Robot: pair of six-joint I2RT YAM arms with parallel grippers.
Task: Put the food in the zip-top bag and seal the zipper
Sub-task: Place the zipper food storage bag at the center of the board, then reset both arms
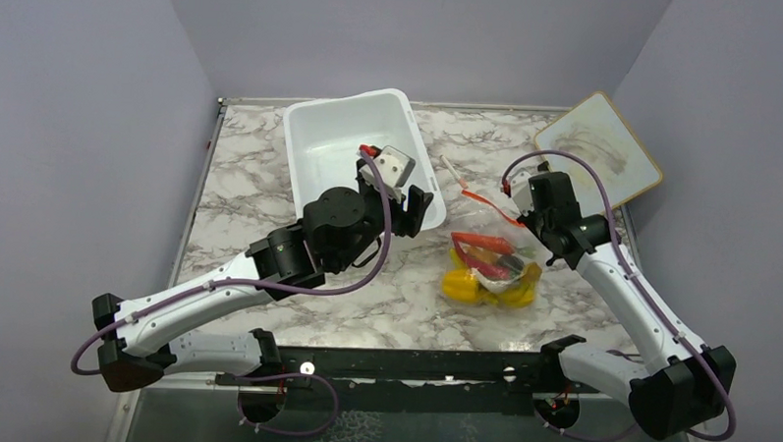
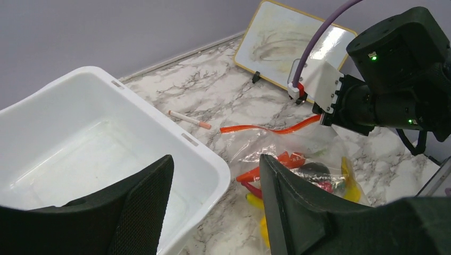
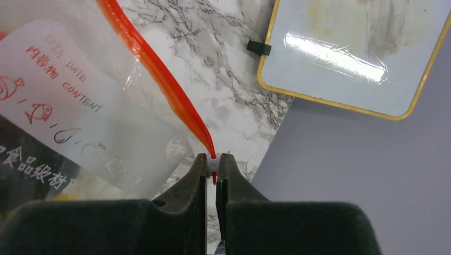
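The clear zip-top bag [image 1: 492, 264] lies on the marble just right of centre, and the food is inside it. Through the plastic I make out a red chili [image 1: 480, 242], a yellow banana [image 2: 348, 180], an orange carrot [image 2: 276, 162] and a dark round fruit [image 2: 314, 169]. Its red-orange zipper [image 2: 266, 129] runs along the lifted mouth edge. My right gripper [image 3: 213, 162] is shut on the zipper's small white slider at the strip's right end. My left gripper [image 2: 215, 162] hangs open over the tub's near corner, left of the bag, with nothing between its fingers.
A white plastic tub [image 1: 317, 140] stands at the back centre-left, under my left wrist. A small white-and-red stick [image 2: 189, 120] lies on the marble between tub and bag. A wood-framed whiteboard [image 1: 599, 145] leans at the back right corner.
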